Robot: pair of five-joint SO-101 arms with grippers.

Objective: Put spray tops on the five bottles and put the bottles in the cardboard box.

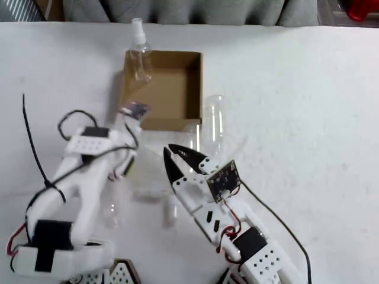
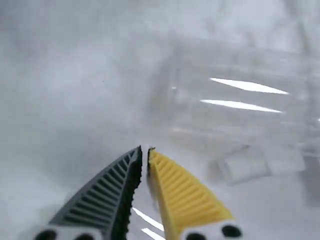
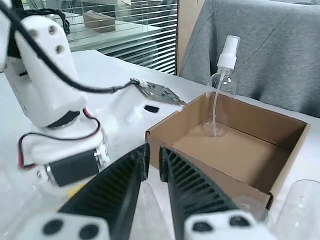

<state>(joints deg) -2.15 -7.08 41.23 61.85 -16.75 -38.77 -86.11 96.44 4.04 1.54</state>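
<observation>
left jaws pinched closed on nothing, clear bottle lying on the tabletop just past their tips; right jaws a sliver apart, cardboard box ahead, sprayer-topped bottle upright inside

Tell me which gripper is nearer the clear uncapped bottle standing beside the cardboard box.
Right. The right gripper is just short of the clear uncapped bottle; the left gripper is farther off, beyond the right one.

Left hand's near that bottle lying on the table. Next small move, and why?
Probably open the left hand: its fingers are shut, tips touching, holding nothing. The clear bottle lies just ahead, with what looks like a loose spray top beside it; shut, it can grip neither.
</observation>
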